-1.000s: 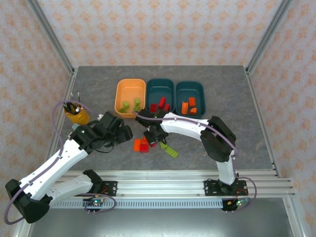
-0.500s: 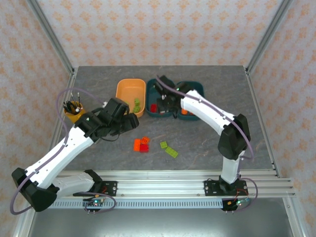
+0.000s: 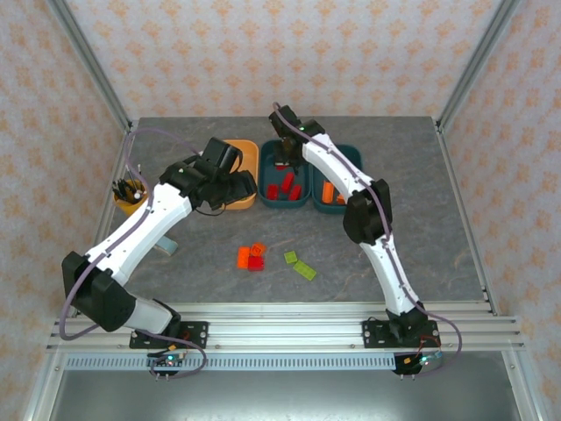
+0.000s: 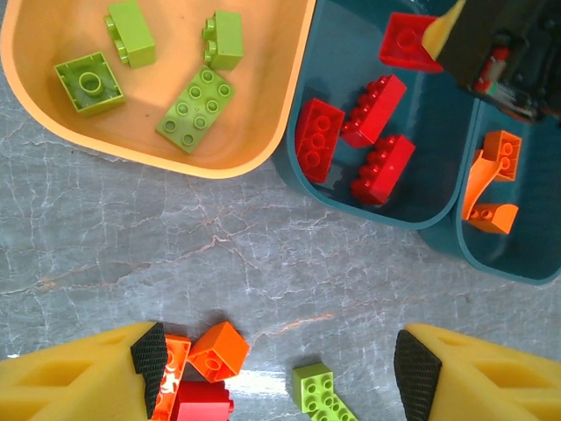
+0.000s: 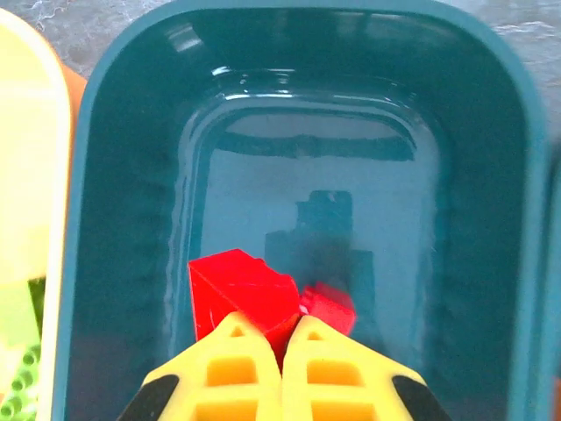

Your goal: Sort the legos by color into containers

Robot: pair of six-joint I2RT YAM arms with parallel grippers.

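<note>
Starting at the lower centre of the top view, a loose cluster of red and orange bricks (image 3: 252, 257) and two lime green bricks (image 3: 304, 270) lie unsorted on the grey table (image 3: 421, 228). Just beyond them, the left gripper (image 4: 280, 361) is seen with its fingers wide apart and nothing between them.

Further up the frame, four lime green pieces (image 4: 195, 110) are held in the light orange tray (image 4: 114, 140). Three red bricks (image 4: 372, 110) sit in the near half of the middle teal tray (image 5: 123, 219), and orange pieces (image 4: 495, 153) in the right teal tray (image 3: 351, 167). At the far end of the middle tray, the right gripper (image 5: 282, 338) is closed, with a red brick (image 5: 235, 289) pinched at its fingertips over bare tray floor.

The step in hand is judged to be the release. It would be done best if the brick were brought low and centred over that bare floor before the jaws are parted. It should be kept away from the far wall and from the side next to the light orange tray, so that nothing bounces out. The fingers should then be raised straight up, so the settled red bricks are not dragged.
</note>
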